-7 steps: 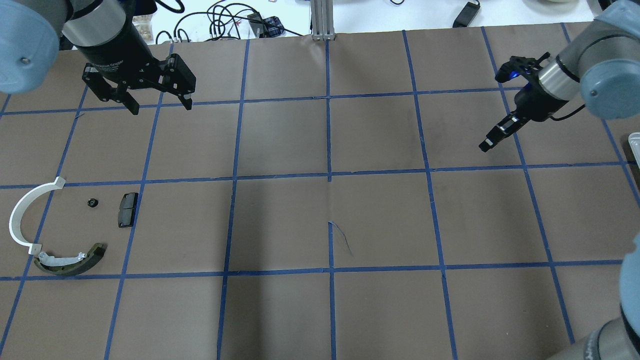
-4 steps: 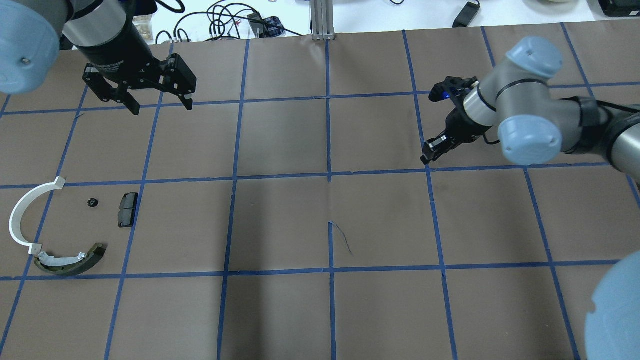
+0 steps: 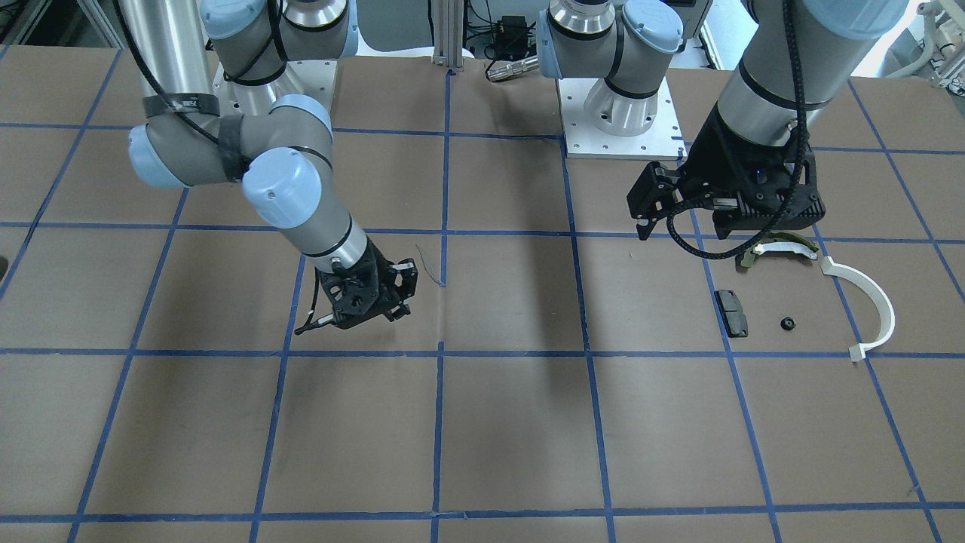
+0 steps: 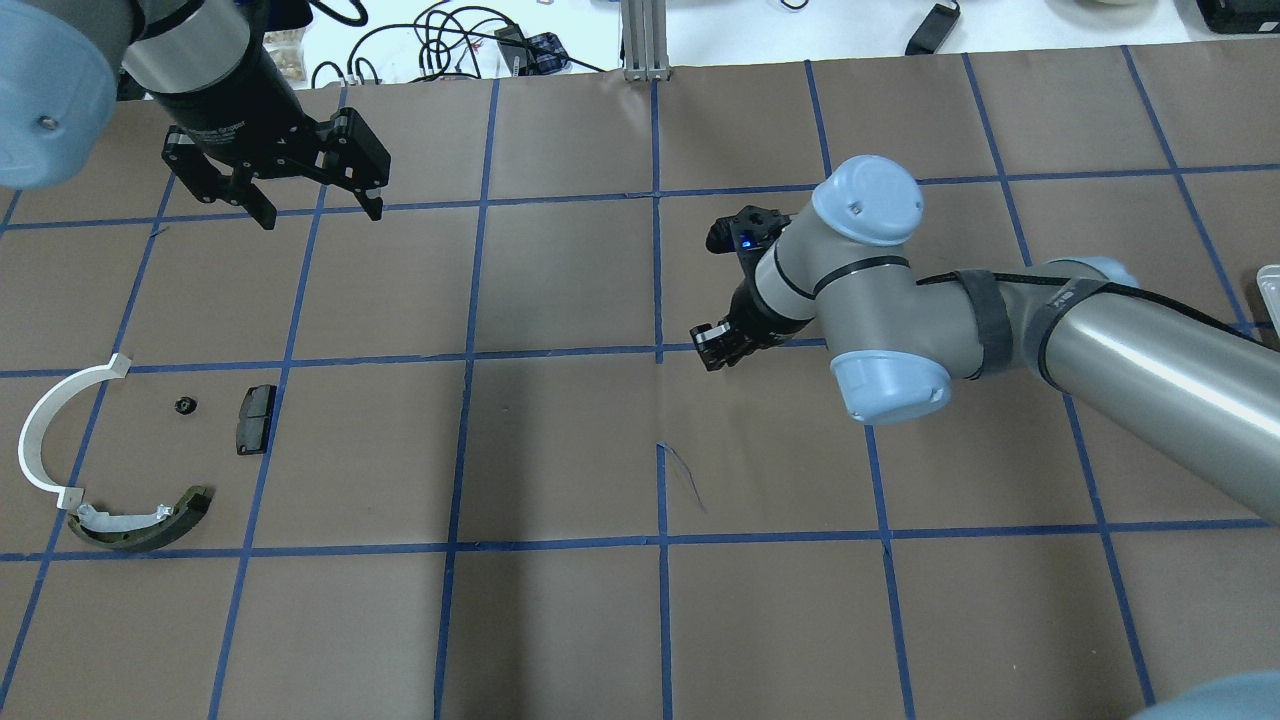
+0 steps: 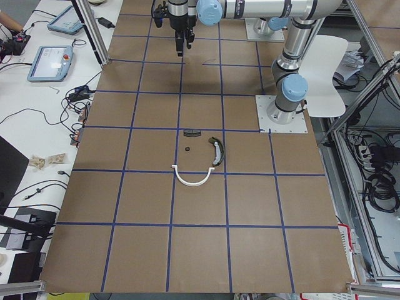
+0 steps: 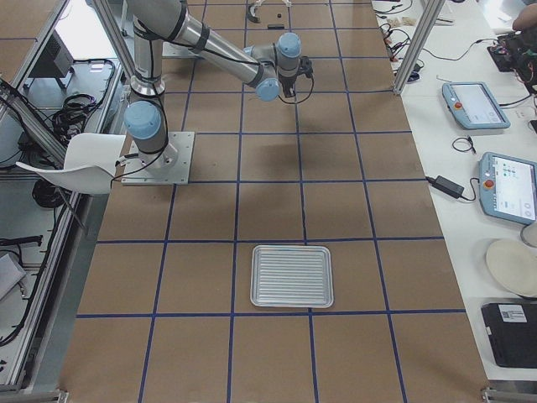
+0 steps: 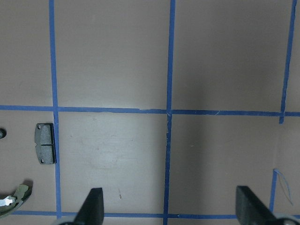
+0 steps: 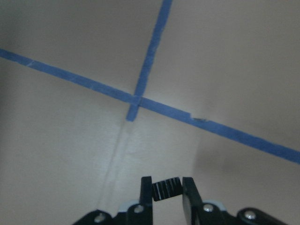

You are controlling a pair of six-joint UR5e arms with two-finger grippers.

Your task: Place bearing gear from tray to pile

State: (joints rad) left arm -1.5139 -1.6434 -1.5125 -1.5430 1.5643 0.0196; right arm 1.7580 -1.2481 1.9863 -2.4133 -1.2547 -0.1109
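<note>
My right gripper hangs over the table's middle, shut on a small black ribbed bearing gear that sits between its fingertips in the right wrist view. The pile lies at the near left: a white arc, an olive curved shoe, a black pad and a tiny black round part. My left gripper is open and empty, high above and beyond the pile. The left wrist view shows the pad and the shoe's tip. The metal tray lies far right.
Brown paper with a blue tape grid covers the table. Cables and an aluminium post lie past the far edge. The pile also shows in the front view, with the arc beside my left gripper.
My right arm has swept left from the table's right side to its middle with the gripper shut. My left arm has stayed still. The pile has not moved.
</note>
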